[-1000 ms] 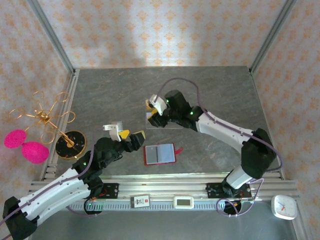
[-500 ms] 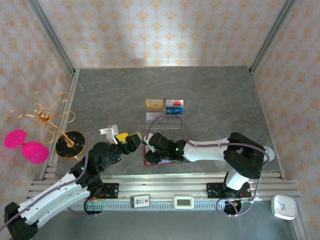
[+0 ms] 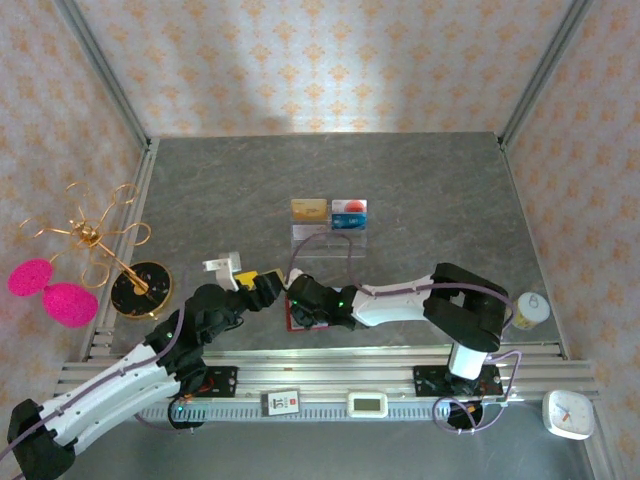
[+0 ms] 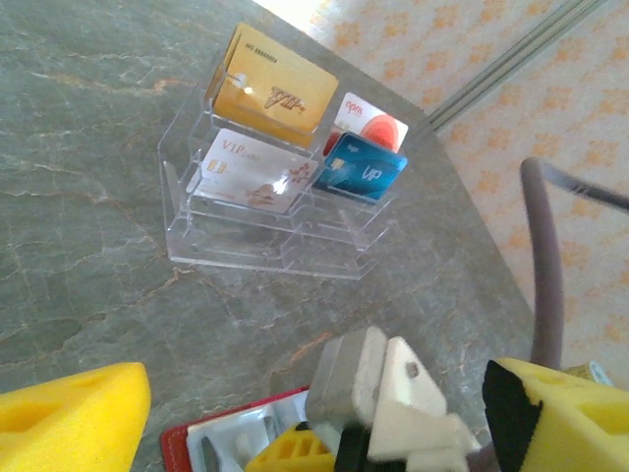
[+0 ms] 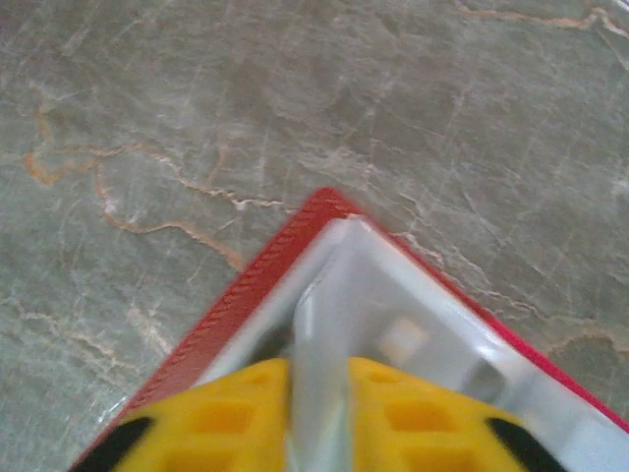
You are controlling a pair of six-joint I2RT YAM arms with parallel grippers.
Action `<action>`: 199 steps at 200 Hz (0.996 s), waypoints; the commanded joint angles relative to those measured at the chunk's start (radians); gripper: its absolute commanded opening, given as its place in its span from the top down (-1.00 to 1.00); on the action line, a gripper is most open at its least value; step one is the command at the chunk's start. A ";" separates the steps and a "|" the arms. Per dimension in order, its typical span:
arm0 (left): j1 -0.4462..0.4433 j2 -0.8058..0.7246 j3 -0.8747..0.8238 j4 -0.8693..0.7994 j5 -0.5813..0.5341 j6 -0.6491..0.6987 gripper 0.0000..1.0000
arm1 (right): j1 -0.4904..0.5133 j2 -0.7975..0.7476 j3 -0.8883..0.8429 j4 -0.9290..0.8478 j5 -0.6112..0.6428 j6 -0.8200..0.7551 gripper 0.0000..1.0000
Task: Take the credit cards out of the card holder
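The small dark red folding card holder [image 5: 246,290] lies open near the table's front edge. In the right wrist view its corner points away, a red stitched border framing pale clear sleeve pages. The right gripper [image 5: 319,418] is closing on one upright sleeve page, yellow pads on either side of it; what that sleeve holds is too blurred to tell. Just to its left the left gripper [image 4: 310,423] hangs released, its yellow foam fingers spread wide. Farther back stands a clear acrylic tiered stand [image 4: 256,251] holding a gold card [image 4: 278,93], a white card [image 4: 254,172] and a blue card [image 4: 361,172], each marked "VIP". A white card with an orange-red disc [image 4: 373,123] carries print too small to read. The grey marbled tabletop [image 3: 440,190] is walled by peach floral-patterned panels [image 3: 330,60].
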 commanded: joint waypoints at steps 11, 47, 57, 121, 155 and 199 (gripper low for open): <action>0.008 0.060 -0.016 0.018 0.028 -0.015 -0.60 | 0.006 -0.009 -0.039 0.040 0.022 0.049 1.00; 0.008 0.192 -0.046 0.119 0.090 -0.037 -0.22 | -0.004 -0.072 -0.100 0.161 0.049 0.154 1.00; 0.007 0.239 -0.057 0.158 0.114 -0.044 -0.05 | -0.007 -0.091 -0.125 0.197 0.064 0.182 1.00; 0.001 0.539 -0.042 0.358 0.228 -0.026 0.82 | -0.011 -0.178 -0.223 0.313 0.074 0.277 1.00; -0.018 0.680 0.003 0.418 0.272 -0.005 0.81 | -0.010 -0.212 -0.249 0.319 0.104 0.313 0.50; -0.065 0.810 0.074 0.437 0.327 0.012 0.70 | -0.009 -0.375 -0.328 0.260 0.250 0.364 0.33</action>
